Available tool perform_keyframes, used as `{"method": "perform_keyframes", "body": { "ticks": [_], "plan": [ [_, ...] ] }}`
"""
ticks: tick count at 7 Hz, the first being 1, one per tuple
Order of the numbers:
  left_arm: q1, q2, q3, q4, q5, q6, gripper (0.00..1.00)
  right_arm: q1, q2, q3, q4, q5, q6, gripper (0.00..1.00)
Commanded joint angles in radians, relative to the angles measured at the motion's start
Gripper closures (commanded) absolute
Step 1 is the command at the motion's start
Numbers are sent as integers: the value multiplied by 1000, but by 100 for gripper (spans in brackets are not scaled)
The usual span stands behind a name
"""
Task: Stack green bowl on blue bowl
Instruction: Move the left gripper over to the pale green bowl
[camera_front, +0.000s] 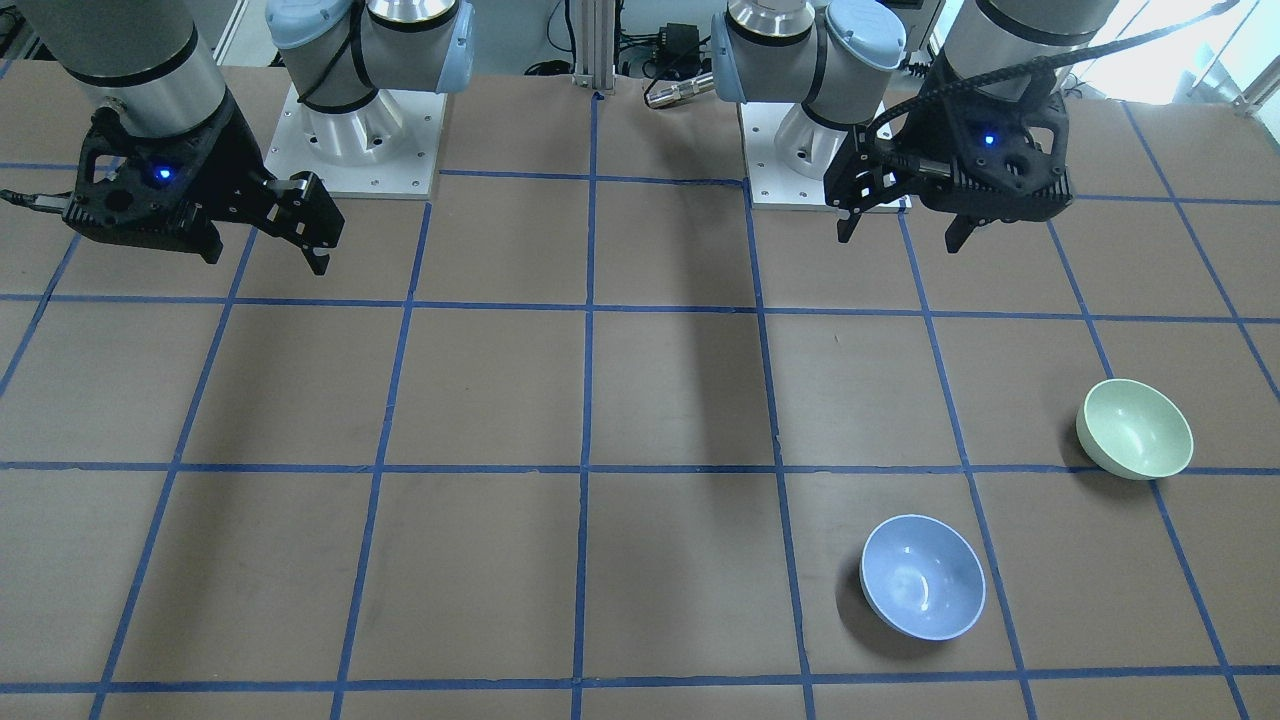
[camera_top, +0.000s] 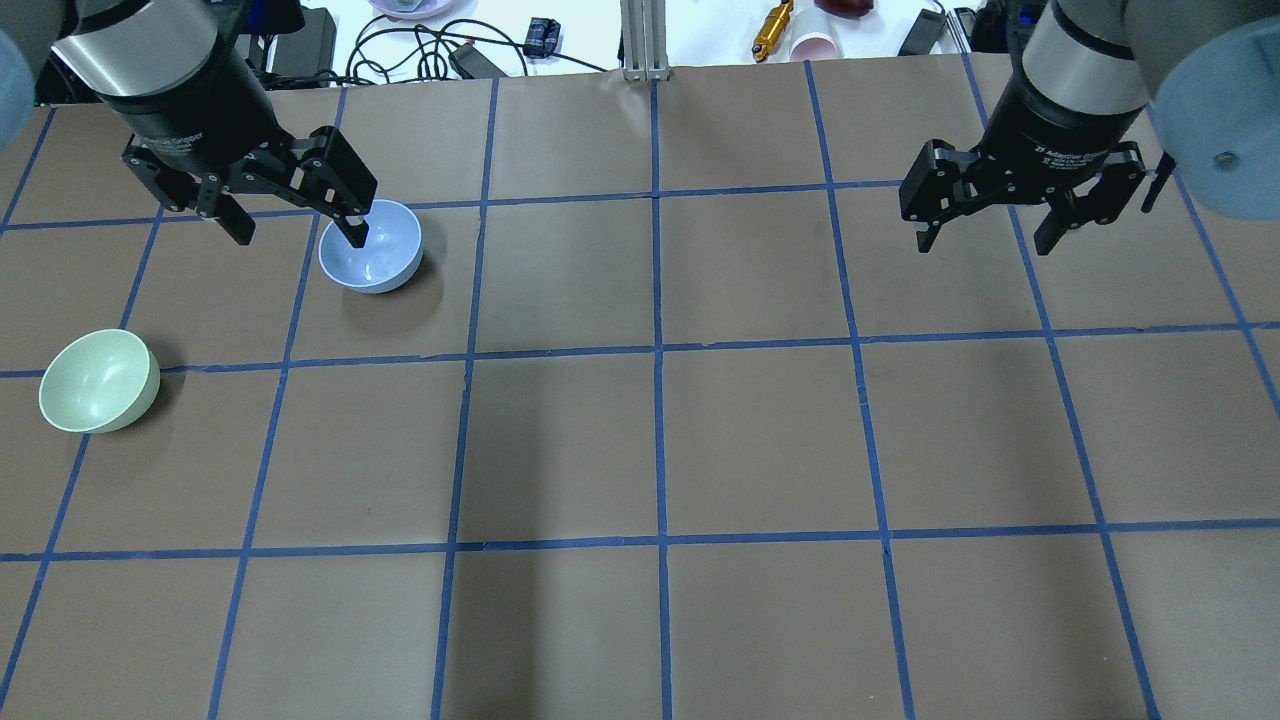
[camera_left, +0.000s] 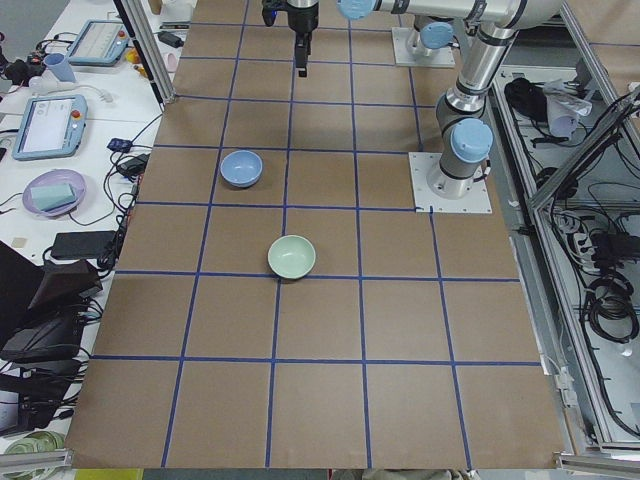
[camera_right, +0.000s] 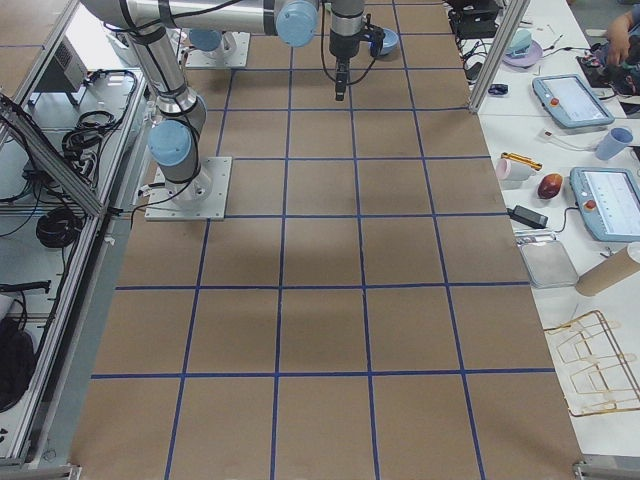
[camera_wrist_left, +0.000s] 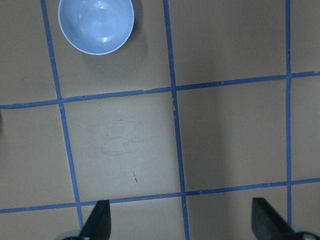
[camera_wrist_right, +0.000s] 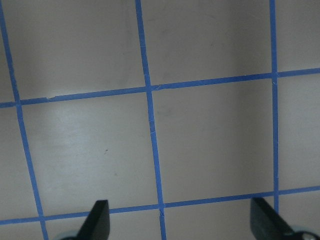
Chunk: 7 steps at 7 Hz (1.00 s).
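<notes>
The green bowl (camera_front: 1135, 428) stands upright on the table on my left side, near the left edge in the overhead view (camera_top: 98, 380). The blue bowl (camera_front: 922, 576) stands upright about one grid square from it, farther from my base (camera_top: 370, 245). The bowls are apart. My left gripper (camera_front: 900, 240) hangs open and empty high above the table (camera_top: 300, 238), back toward my base from both bowls. Its wrist view shows the blue bowl (camera_wrist_left: 96, 25) at the top left. My right gripper (camera_front: 265, 258) hangs open and empty high on the other side (camera_top: 985, 247).
The brown table (camera_top: 660, 450) is marked with a grid of blue tape. The two arm bases (camera_front: 355, 140) stand at the robot's edge. Cables and small items (camera_top: 440, 50) lie beyond the far edge. A bench with tablets (camera_left: 50, 125) runs along the far edge.
</notes>
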Motion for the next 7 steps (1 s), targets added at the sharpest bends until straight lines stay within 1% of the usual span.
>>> {"method": "perform_keyframes", "body": {
  "ticks": [1, 3, 4, 5, 6, 7],
  "plan": [
    [16, -1, -1, 7, -2, 3, 0, 0, 0, 0, 0, 0, 0, 0],
    [61, -4, -4, 5, 3, 19, 0, 0, 0, 0, 0, 0, 0, 0],
    [134, -15, -15, 7, 0, 81, 0, 0, 0, 0, 0, 0, 0, 0],
    [253, -44, -22, 13, -3, 180, 0, 0, 0, 0, 0, 0, 0, 0],
    [348, -67, -33, 25, -11, 239, 0, 0, 0, 0, 0, 0, 0, 0],
    [406, -94, -33, 28, -11, 268, 0, 0, 0, 0, 0, 0, 0, 0]
  ]
}}
